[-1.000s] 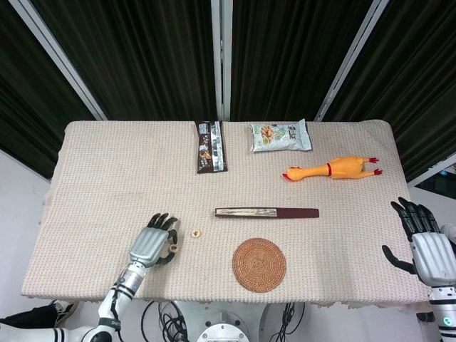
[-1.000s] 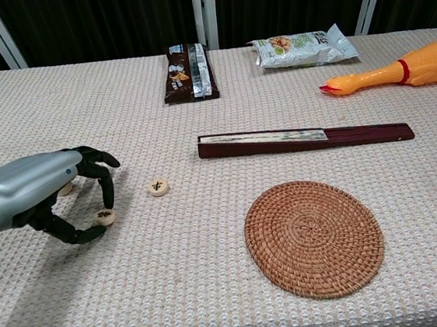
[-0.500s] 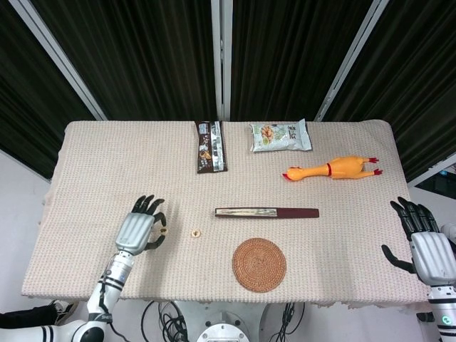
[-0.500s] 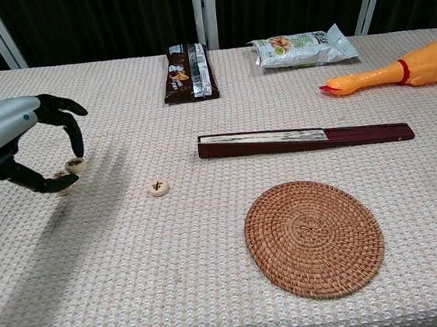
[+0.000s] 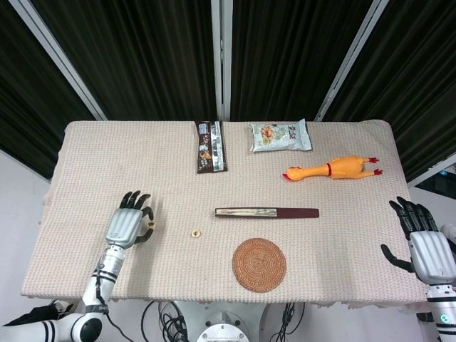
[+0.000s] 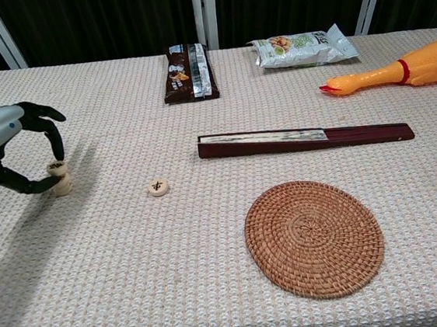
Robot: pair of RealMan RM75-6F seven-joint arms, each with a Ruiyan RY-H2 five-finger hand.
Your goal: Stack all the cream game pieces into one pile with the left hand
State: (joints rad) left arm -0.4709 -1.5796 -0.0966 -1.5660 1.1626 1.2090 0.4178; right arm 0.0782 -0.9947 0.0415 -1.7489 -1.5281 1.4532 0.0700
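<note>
Cream piece pinched in left hand, sitting right over a second cream piece on the desk, looks touching or nearly so. Third cream piece lies loose, well off to that hand's right, toward the woven coaster. Right hand far off at the desk's edge, fingers spread, holding nothing, so the left is much nearer

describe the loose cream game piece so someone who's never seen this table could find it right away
Start at the round woven coaster near the table's front edge, then look left and slightly back. The cream game piece lies flat and alone on the cloth, marked on top. Unlike the pieces under the left hand, nothing touches it.
</note>
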